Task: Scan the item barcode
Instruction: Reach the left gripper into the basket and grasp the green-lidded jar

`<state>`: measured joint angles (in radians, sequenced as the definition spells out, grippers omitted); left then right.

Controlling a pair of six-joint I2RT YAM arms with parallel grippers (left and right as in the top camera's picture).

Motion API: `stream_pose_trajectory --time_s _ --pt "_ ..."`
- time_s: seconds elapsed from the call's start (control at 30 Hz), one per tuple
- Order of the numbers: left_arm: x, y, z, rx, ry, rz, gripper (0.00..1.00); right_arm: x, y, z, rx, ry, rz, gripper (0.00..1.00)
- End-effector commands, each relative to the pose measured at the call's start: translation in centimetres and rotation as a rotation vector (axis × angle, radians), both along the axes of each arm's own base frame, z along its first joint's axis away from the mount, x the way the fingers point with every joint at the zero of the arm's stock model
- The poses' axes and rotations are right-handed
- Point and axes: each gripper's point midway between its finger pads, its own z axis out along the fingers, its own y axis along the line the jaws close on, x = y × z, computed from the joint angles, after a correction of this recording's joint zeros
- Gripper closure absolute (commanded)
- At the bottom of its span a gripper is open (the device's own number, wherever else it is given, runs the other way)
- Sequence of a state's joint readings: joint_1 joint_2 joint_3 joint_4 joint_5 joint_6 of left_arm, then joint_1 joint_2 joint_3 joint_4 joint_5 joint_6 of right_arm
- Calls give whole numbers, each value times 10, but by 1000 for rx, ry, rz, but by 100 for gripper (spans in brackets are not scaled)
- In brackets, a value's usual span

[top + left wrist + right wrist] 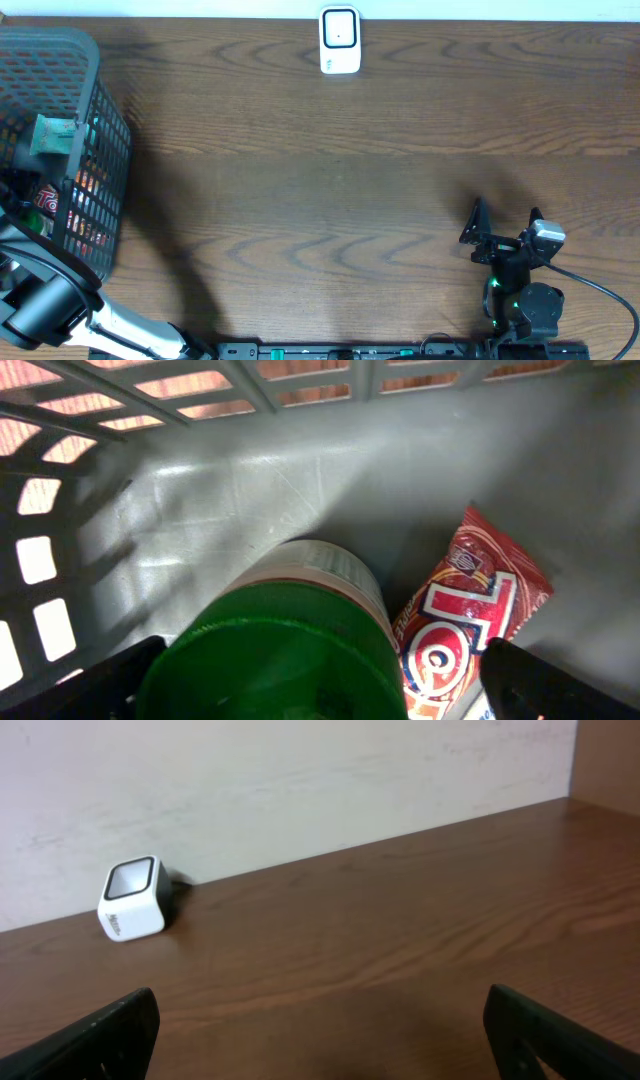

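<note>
The left tool (pixel 320 685) was down inside the grey basket (pixel 105 110) at the left end of the tabletop (pixel 350 200). Its two dark fingers (pixel 95 685) were spread wide and showed only at the bottom corners of the left wrist view. Between them stood a green-lidded jar (pixel 280 660), its lid filling the gap. The fingers sat just beside the lid's rim without pinching it, and whether either one touched it could not be told. A red snack packet (pixel 465 610) lay on the basket floor against the jar's right side, close to the right finger.

The right tool (pixel 325 1040) was near the front right of the tabletop, its fingers also fully spread, holding and touching nothing. It faced the wall to the right of the white scanner (pixel 339 40), which stood at the far edge of the tabletop against the wall, well apart from both the basket and the right tool.
</note>
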<state>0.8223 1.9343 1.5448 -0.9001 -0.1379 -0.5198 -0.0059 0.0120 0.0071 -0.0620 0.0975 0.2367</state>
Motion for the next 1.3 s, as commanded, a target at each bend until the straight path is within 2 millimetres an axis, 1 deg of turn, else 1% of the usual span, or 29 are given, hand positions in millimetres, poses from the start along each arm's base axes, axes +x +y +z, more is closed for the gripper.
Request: stream_pose_trajectory --time_s 0.0,0.13,0.3,0.4,0.43,0.5,0.53,0.8,1.0,1.1,1.13,1.27 --pt "-2 -4 -8 -17 24 -14 0 0 3 -1 1 0 12 1" --pt "-5 -7 -12 -26 33 -13 0 0 3 -1 1 0 12 1" --pt "-9 -11 -23 -36 42 -13 0 0 3 -1 1 0 12 1" --pt "-9 -12 -25 -38 44 -13 1 0 3 -1 1 0 12 1" --pt "-9 -12 -25 -38 44 -13 2 0 3 -1 1 0 12 1" --pt "-9 -11 -25 -37 44 -13 11 0 3 -1 1 0 12 1" --pt "-9 -11 -25 -36 43 -13 14 0 3 -1 1 0 12 1" --pt "-14 -4 -26 7 74 -4 14 0 3 -1 1 0 12 1" --pt "-16 -5 -35 8 72 -4 12 0 3 -1 1 0 12 1" --pt "-17 -7 -37 4 77 -5 14 0 3 -1 1 0 12 1" --pt "-17 -6 -36 7 77 -14 17 0 3 -1 1 0 12 1" --pt "-16 -4 -35 9 91 -78 42 0 3 -1 1 0 12 1"
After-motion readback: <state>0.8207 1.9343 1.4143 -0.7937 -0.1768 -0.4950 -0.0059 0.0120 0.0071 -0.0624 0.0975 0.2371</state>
